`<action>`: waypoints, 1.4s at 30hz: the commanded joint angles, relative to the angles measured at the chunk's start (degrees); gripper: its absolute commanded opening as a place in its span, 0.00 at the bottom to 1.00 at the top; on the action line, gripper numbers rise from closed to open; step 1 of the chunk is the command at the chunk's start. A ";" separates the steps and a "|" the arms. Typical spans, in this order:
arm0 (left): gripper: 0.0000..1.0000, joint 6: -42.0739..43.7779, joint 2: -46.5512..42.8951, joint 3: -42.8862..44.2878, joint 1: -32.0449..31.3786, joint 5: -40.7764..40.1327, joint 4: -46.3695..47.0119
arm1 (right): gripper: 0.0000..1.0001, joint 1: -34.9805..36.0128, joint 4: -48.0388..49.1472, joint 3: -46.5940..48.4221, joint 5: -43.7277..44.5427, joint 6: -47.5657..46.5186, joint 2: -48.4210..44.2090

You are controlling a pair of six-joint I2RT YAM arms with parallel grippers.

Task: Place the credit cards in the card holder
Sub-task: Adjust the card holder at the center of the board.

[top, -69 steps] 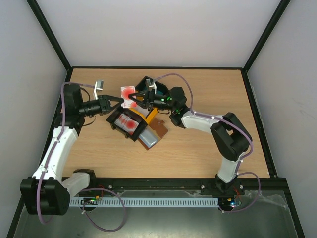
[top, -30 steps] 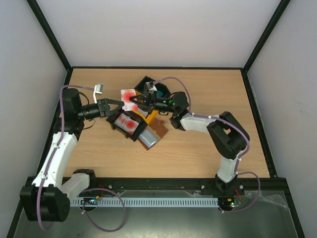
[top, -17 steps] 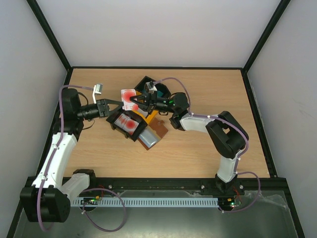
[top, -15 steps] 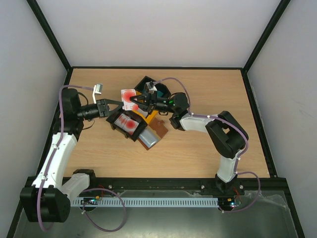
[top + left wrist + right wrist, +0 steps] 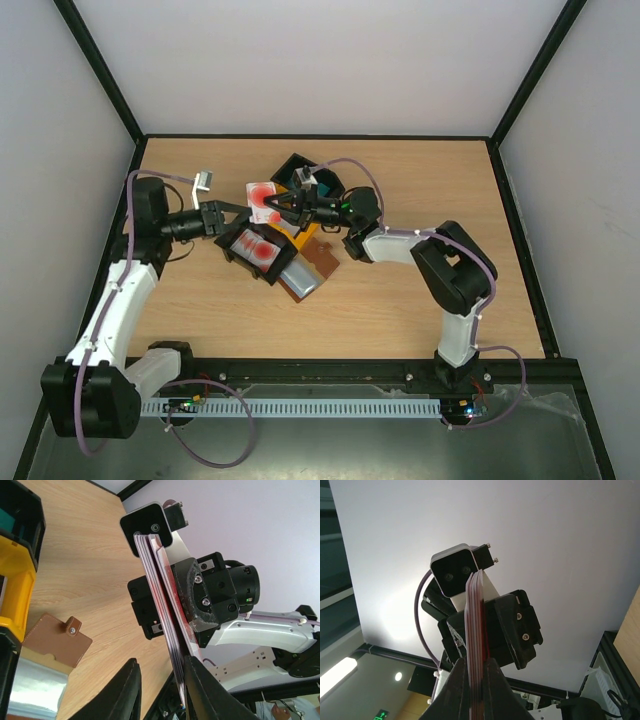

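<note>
Right end effector (image 5: pixel 474 672) pinches stacked white-and-red credit cards (image 5: pixel 262 196) edge-on.

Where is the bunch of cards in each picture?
Top view: cards a little above the picture's middle.
Left wrist view: centre, seen edge-on.
Right wrist view: centre, seen edge-on.
Shared landmark: the right gripper pinching them.

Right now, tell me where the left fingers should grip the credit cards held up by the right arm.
Probably the free end of the credit cards, coming from the left side with one of the left fingers on each flat face. The stack meets them edge-on, and the right fingers clamp the opposite end.
</note>
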 commanded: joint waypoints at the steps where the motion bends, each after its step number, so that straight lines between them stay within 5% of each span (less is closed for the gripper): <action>1: 0.25 4.34 3.45 -0.34 -1.18 -6.36 -9.54 | 0.02 0.57 12.51 2.46 -0.34 2.49 -1.43; 7: 0.30 3.34 4.52 -0.11 -3.27 -6.95 -8.30 | 0.02 1.53 7.67 2.53 -1.74 -2.00 -2.05; 12: 0.32 1.52 5.45 -0.41 -4.37 -5.49 -5.63 | 0.02 2.51 -5.53 2.66 -2.00 -13.70 -4.16; 20: 0.03 -2.98 3.25 -0.18 -2.23 -5.90 -2.93 | 0.03 1.49 -19.62 1.00 1.53 -24.26 -6.69; 29: 0.03 -6.23 0.99 -0.87 0.95 -4.01 -0.20 | 0.15 -0.74 -23.16 -1.07 2.90 -26.70 -8.31; 42: 0.03 -6.56 1.38 -1.53 3.02 -2.84 0.44 | 0.02 -0.77 -22.50 -1.14 2.64 -25.78 -8.43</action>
